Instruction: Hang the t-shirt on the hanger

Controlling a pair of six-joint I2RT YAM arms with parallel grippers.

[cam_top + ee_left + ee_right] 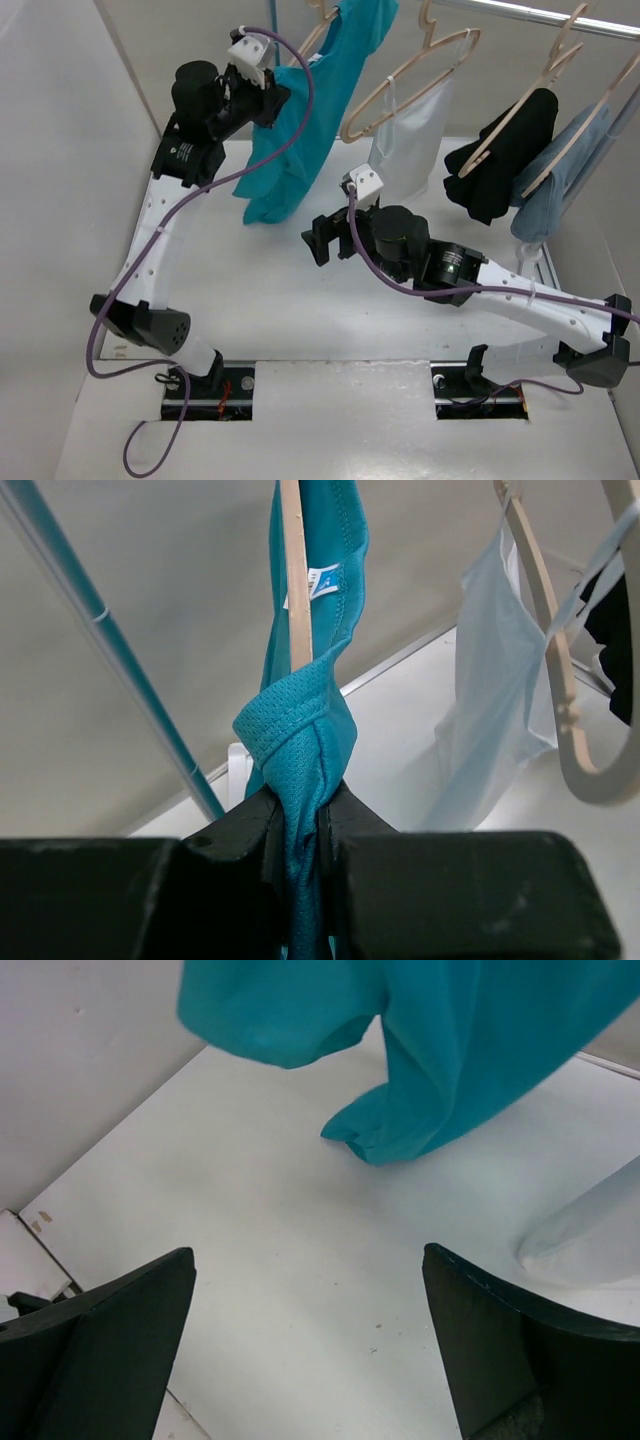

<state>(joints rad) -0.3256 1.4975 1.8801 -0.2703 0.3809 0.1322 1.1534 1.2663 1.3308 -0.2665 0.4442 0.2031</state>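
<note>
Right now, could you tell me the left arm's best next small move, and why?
Probably draw the left gripper, shut on a bunched edge of the t-shirt, over the tip of the hanger; that edge sits against the wood, apparently not seated.

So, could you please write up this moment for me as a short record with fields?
t-shirt: teal, draped along the wooden hanger, lower part hanging loose
left claw: shut on a bunched fold of the t-shirt, just below the hanger arm
right claw: open, empty, over the table, apart from the t-shirt
others: white translucent garment, black garment, light-blue garment, each on its own hanger
</note>
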